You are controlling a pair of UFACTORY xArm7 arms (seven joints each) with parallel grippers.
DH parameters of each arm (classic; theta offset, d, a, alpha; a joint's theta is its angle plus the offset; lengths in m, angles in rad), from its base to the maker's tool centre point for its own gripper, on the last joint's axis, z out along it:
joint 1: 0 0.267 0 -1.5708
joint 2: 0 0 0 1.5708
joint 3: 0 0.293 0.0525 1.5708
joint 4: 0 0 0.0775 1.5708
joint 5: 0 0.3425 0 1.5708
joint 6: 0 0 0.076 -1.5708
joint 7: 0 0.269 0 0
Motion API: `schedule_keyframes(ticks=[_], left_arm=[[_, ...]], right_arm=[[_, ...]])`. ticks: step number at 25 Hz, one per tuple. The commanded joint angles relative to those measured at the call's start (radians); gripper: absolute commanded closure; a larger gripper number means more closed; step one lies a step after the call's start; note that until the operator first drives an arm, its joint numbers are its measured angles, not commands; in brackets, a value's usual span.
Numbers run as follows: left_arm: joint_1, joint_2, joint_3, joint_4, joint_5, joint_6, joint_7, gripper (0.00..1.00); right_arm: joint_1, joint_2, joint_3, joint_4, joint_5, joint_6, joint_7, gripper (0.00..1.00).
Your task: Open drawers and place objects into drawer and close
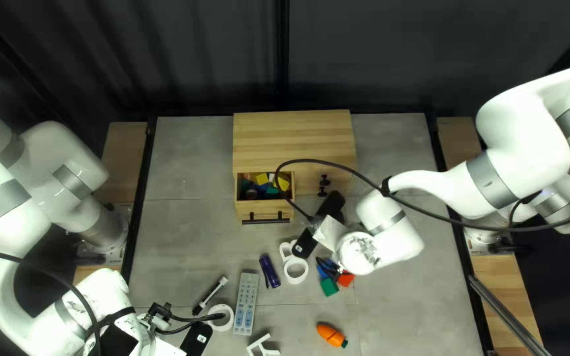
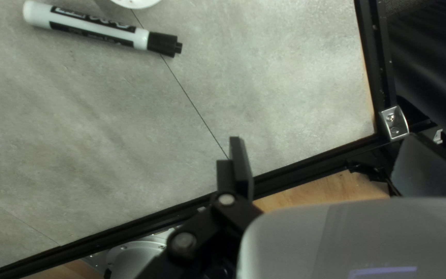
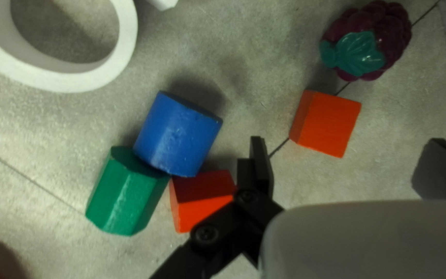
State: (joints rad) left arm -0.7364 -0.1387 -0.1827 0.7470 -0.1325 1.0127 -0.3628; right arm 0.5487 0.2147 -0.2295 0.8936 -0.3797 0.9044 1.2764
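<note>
A wooden cabinet (image 1: 291, 138) has its left drawer (image 1: 265, 209) pulled out, holding several coloured blocks. My right gripper (image 1: 328, 267) is low over the blocks in front of the cabinet, partly covered by its arm. In the right wrist view my right gripper (image 3: 347, 139) is open, an orange-red cube (image 3: 326, 124) on the table ahead of the gap. Blue (image 3: 178, 134), green (image 3: 127, 191) and red (image 3: 202, 199) blocks lie beside one finger. My left gripper (image 1: 159, 315) is at the table's near left; its own view shows the left gripper (image 2: 324, 138) open and empty, with a marker (image 2: 104, 31) farther ahead.
A dark berry (image 3: 367, 41) lies beyond the cube. Around the table are a remote (image 1: 246, 303), a dark blue object (image 1: 270, 271), white rings (image 1: 305, 270), a toy carrot (image 1: 331, 335) and a white bracket (image 1: 262, 345). The right arm's cable crosses before the cabinet.
</note>
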Motion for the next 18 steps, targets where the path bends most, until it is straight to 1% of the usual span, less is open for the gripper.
schedule_keyframes(ticks=[1,6,12,18], left_arm=[[0.000,0.000,0.000,0.000,0.000,0.000,0.000,0.00],[0.000,0.000,0.000,0.000,0.000,0.000,0.000,0.00],[0.000,0.000,0.000,0.000,0.000,0.000,0.000,0.00],[0.000,0.000,0.000,0.000,0.000,0.000,0.000,0.00]], right_arm=[[0.009,0.007,-0.005,-0.006,-0.025,-0.017,0.043,0.00],[0.000,0.026,-0.013,-0.009,-0.023,-0.040,0.060,0.00],[-0.009,-0.012,-0.029,-0.093,-0.032,-0.097,0.102,0.00],[-0.024,-0.002,-0.047,-0.118,-0.046,-0.149,0.119,0.00]])
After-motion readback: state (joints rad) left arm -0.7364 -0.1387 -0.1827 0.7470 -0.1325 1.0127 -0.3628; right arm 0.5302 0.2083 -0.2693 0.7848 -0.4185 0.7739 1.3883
